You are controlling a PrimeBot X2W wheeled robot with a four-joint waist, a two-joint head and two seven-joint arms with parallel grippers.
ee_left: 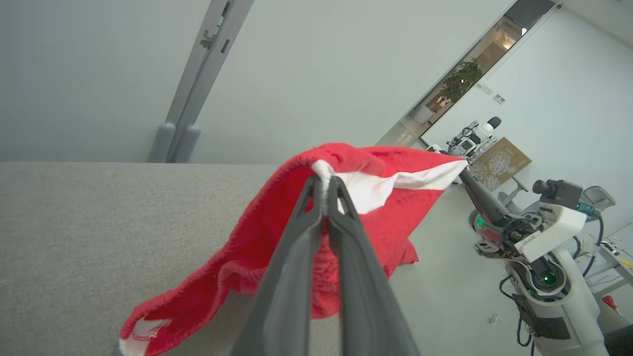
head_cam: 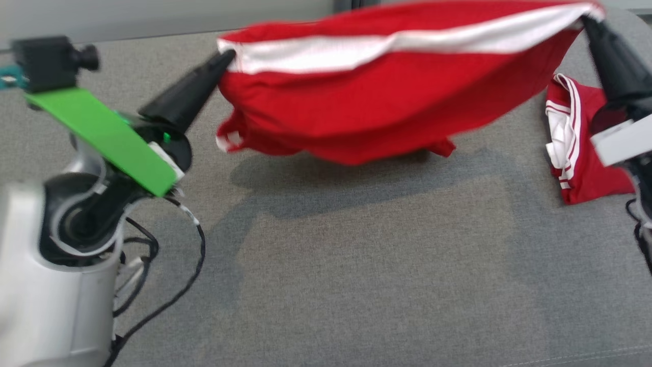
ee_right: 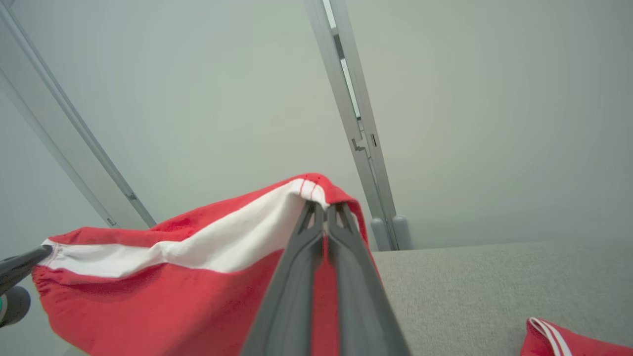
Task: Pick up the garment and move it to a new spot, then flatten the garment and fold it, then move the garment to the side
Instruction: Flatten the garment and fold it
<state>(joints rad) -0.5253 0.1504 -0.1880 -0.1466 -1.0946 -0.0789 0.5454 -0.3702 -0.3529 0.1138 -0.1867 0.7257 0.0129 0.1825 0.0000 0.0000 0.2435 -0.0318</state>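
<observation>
right gripper [ee_right: 324, 211] pinching white band [ee_right: 222, 247] of red garment [ee_right: 163, 306], garment hanging above grey tabletop [ee_right: 494, 282], left gripper [ee_right: 42, 252] gripping far corner

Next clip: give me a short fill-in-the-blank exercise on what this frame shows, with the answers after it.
1. The left gripper and right gripper are each shut on the garment, gripping its ___ band.
2. The surface beneath the lifted garment is ___ in colour.
3. A second red garment lies folded on that surface, nearer the ___ gripper.

Missing words: white; grey; right.
</observation>
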